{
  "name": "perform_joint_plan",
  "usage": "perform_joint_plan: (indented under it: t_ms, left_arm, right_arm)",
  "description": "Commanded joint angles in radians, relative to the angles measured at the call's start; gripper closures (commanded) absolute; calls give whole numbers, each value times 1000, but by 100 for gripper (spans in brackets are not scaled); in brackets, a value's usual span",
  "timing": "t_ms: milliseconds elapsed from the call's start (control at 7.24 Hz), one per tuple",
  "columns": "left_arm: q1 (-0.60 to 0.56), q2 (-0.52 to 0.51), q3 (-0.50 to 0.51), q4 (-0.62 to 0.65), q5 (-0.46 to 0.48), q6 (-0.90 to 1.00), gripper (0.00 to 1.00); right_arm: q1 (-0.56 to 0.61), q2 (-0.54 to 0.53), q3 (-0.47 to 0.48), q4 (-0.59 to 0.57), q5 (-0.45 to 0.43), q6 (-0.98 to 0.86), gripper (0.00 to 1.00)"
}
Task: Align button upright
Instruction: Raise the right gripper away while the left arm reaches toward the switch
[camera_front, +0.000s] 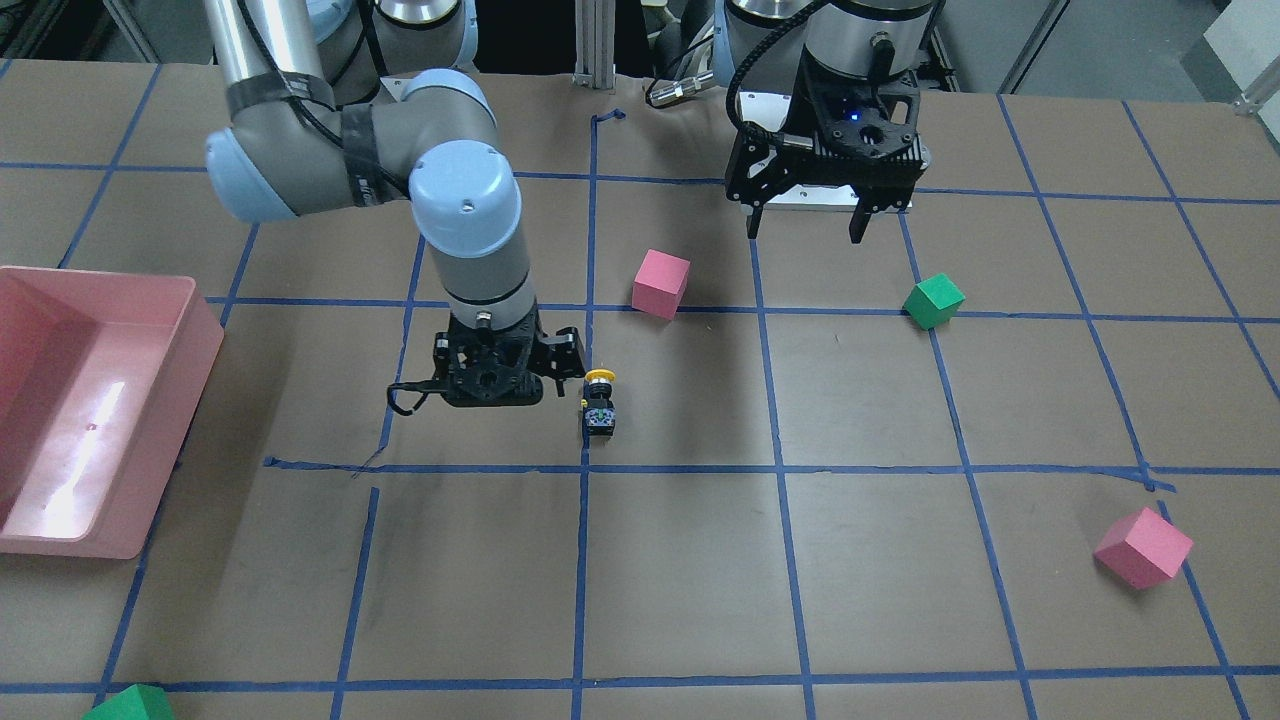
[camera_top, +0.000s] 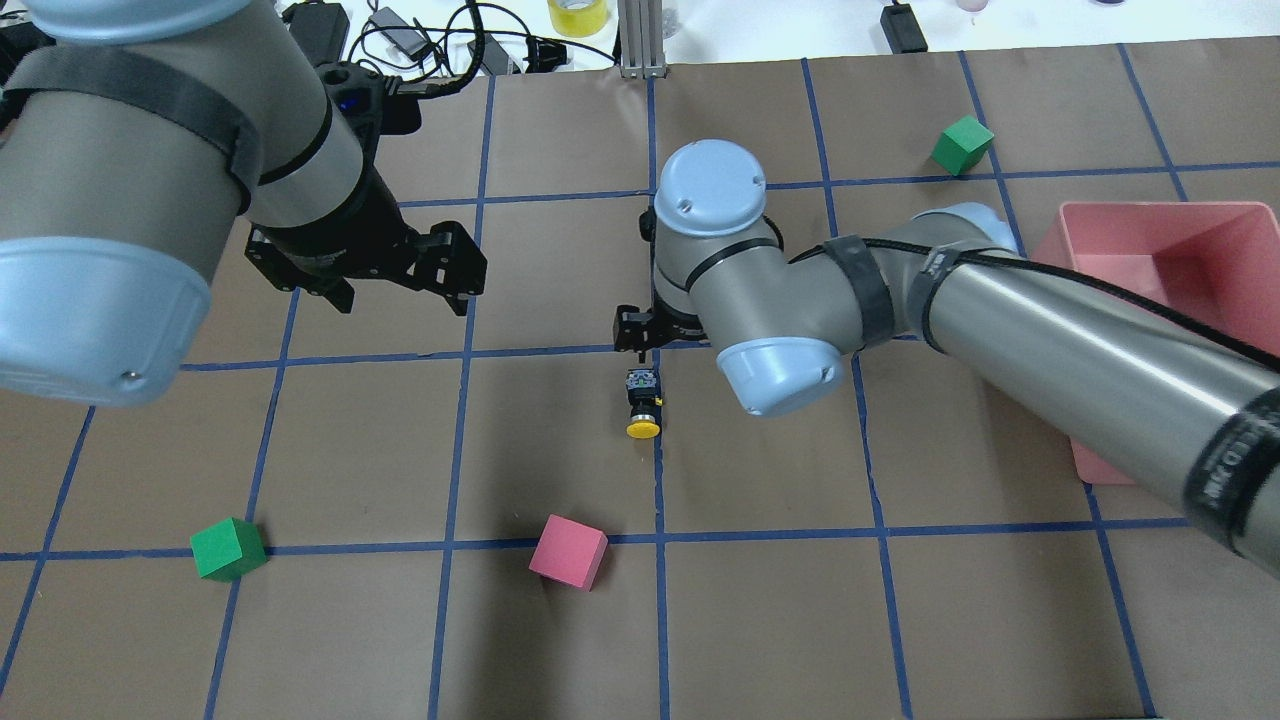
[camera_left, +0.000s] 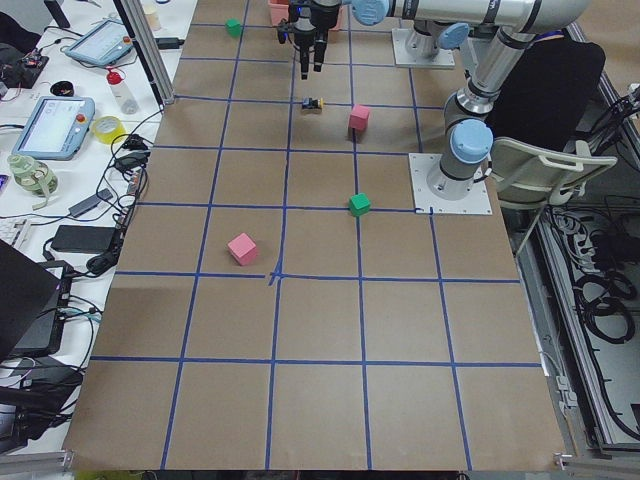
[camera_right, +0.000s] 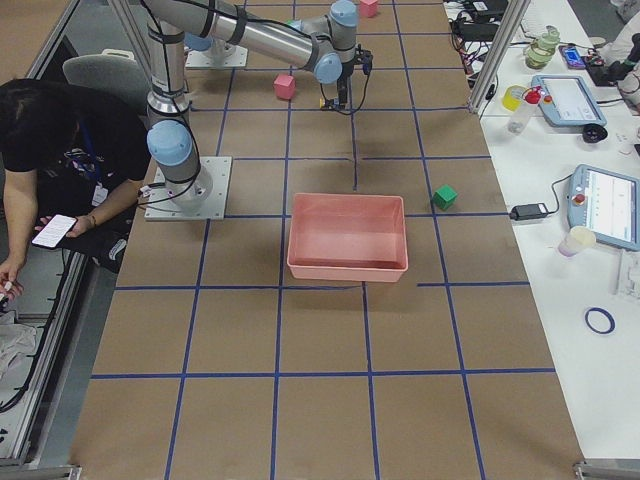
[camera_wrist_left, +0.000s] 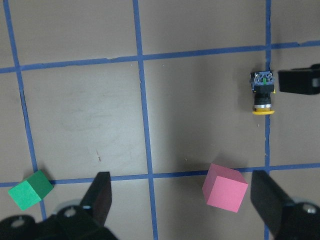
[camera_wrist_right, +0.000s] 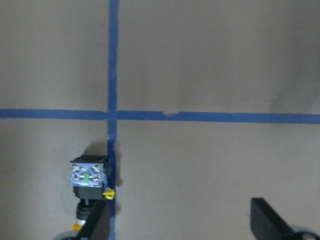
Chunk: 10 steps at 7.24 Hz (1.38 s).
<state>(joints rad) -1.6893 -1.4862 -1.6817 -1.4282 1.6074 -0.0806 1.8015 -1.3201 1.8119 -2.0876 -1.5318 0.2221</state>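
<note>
The button lies on its side on a blue tape line, yellow cap toward the robot and silvery base away. It also shows in the overhead view, the left wrist view and the right wrist view. My right gripper hangs low just beside it, open and empty. Its fingers are above the table, clear of the button. My left gripper is open and empty, raised farther back near the robot's base.
A pink cube sits just behind the button and a green cube below the left gripper. Another pink cube and green cube lie near the front. A pink bin stands beside the right arm.
</note>
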Motion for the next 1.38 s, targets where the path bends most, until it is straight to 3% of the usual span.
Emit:
perform_joint_plan:
  t_ms: [0,138,276,415,553,829,1244]
  left_arm:
    - [-6,-54,-7,134,-3,-20,0]
    - [-39,-54,-56,231,2,-57,0]
    - [-108,-60,-131,414,12,-111,0]
    - [-171,-68,-224,565,104,-205,0]
    - [-244,-81,-315,656,173,-311,0]
    - [-338,-170,-470,1000,213,-425,0]
    - [-398,-371,-573,1416,270,-435,3]
  right_arm:
    - [-157,-103,-83,233,-14,-104,0]
    - [-177,-111,-211,392,-22,-106,0]
    - [-183,-111,-323,522,-21,-103,0]
    - [-183,-113,-385,553,-21,-102,0]
    - [-183,-143,-401,552,-21,-98,0]
    - [-179,-168,-387,570,-27,-92,0]
    - [-180,-168,-340,555,-27,-90,4]
